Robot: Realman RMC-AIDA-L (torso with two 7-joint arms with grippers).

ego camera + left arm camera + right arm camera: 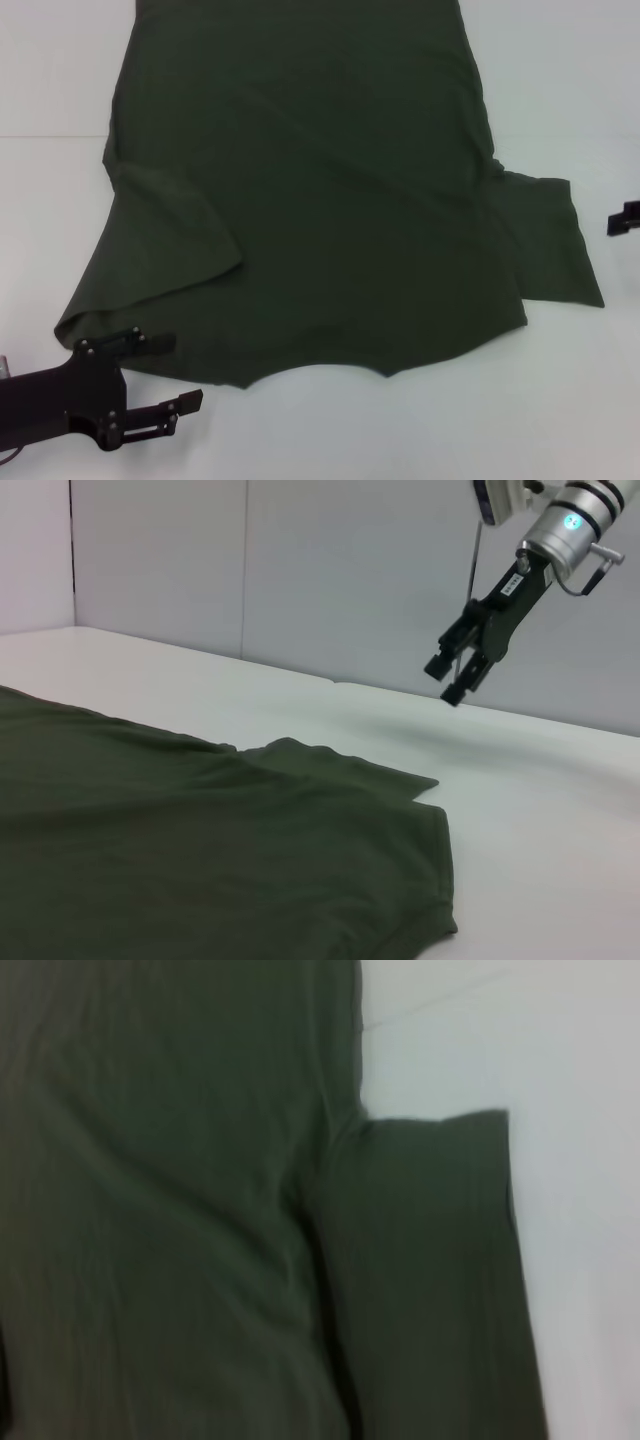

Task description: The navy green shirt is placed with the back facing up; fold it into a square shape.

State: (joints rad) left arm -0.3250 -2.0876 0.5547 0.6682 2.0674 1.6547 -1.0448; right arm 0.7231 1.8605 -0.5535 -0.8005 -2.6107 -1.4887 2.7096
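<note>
Large plain dark olive-green cloth shirt (320, 180) spread on a smooth white table (560, 400), pale grey walls (300, 570) behind.
Black left gripper (178, 372), jaws released, sits at the near left shoulder; black right gripper (452, 675) hovers beyond the right sleeve, jaws parted.

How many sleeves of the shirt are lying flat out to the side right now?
1. The right-side sleeve of the navy green shirt lies spread on the table. The left-side sleeve is folded over the body, near the left gripper.
</note>
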